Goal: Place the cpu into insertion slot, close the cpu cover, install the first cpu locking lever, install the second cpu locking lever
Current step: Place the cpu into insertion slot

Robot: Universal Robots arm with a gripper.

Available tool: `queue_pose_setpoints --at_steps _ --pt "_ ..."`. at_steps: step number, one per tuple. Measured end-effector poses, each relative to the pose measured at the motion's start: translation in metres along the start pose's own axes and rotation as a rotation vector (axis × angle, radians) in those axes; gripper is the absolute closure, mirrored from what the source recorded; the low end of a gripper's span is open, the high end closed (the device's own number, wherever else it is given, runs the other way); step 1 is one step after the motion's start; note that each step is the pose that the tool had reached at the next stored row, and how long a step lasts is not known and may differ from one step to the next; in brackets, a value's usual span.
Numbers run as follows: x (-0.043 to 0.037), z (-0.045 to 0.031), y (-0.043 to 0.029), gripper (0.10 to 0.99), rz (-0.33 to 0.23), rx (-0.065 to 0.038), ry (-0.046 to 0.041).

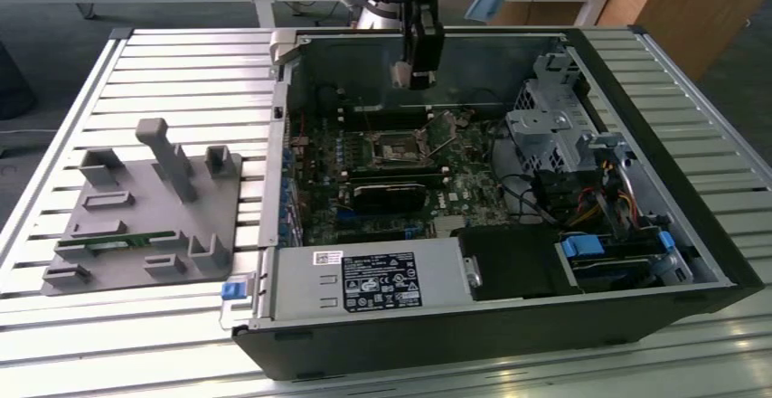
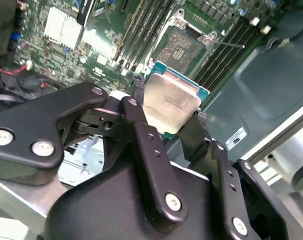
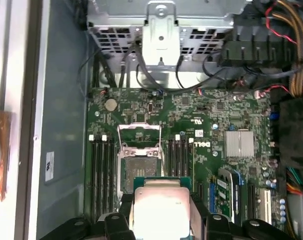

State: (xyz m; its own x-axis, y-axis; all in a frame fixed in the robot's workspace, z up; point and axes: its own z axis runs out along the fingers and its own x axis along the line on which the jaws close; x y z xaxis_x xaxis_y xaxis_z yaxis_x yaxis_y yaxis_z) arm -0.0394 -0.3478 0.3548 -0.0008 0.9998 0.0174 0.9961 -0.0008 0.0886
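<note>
**Cpu held above the open slot**

The gripper [image 2: 169, 104] is closed narrowly on the cpu [image 2: 172, 100], with a black finger [image 2: 137, 89] pressed to each of two opposite edges. The chip's silver-grey top faces both wrist cameras, and a strip of its green edge shows in the second wrist view. In the first wrist view the cpu [image 3: 160, 207] sits between the fingers of the gripper [image 3: 160, 220], clear of the board.

In the exterior view the gripper [image 1: 414, 72] hangs inside the open case [image 1: 483, 344], above the green board [image 1: 465, 194] and apart from it. The case lies on a slatted surface [image 1: 181, 63].

The slot [image 3: 140, 170] lies near the cpu and holds no chip; its dark centre is bare. The slot [image 2: 180, 47] shows the same in the second wrist view. The cover [image 3: 139, 127] is swung up off the slot, its silver frame standing at the slot's far edge from the gripper.

A black card [image 1: 386, 194] sits on the board just beside the slot [image 1: 396, 149]. A grey fixture [image 1: 145, 208] rests on the surface to the exterior view's left of the case.
</note>
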Motion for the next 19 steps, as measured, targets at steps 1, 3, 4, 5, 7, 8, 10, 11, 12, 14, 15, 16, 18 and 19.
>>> queue_pose_setpoints --at_steps 1,3,4,5,7,8,10,11,12,14,15,16,18,19 --pt "0.0001 0.0004 0.0000 0.553 -0.015 0.000 0.0013" --pt "0.0016 0.0010 -0.0001 0.553 -0.029 0.000 0.0025" --pt "0.0027 0.0014 -0.0001 0.553 -0.033 0.000 0.0028" --pt "0.0031 0.0018 -0.0002 0.553 -0.036 0.000 0.0032" --pt "0.0035 0.0028 -0.0003 0.553 -0.041 -0.003 0.0039" --pt "0.0035 0.0030 -0.0003 0.553 -0.041 -0.003 0.0038" --pt "0.0036 0.0038 -0.0004 0.553 -0.041 -0.003 0.0035" --pt "0.0036 0.0042 -0.0004 0.553 -0.041 -0.004 0.0034" --pt "0.0036 0.0046 -0.0005 0.553 -0.041 -0.004 0.0035" --pt "0.0035 0.0050 -0.0005 0.553 -0.041 -0.006 0.0034" --pt "0.0036 0.0055 -0.0005 0.553 -0.041 -0.007 0.0036" --pt "0.0036 0.0059 -0.0006 0.553 -0.041 -0.007 0.0036" --pt "0.0035 0.0068 -0.0007 0.553 -0.041 -0.007 0.0035" --pt "0.0035 0.0073 -0.0007 0.553 -0.041 -0.007 0.0035"
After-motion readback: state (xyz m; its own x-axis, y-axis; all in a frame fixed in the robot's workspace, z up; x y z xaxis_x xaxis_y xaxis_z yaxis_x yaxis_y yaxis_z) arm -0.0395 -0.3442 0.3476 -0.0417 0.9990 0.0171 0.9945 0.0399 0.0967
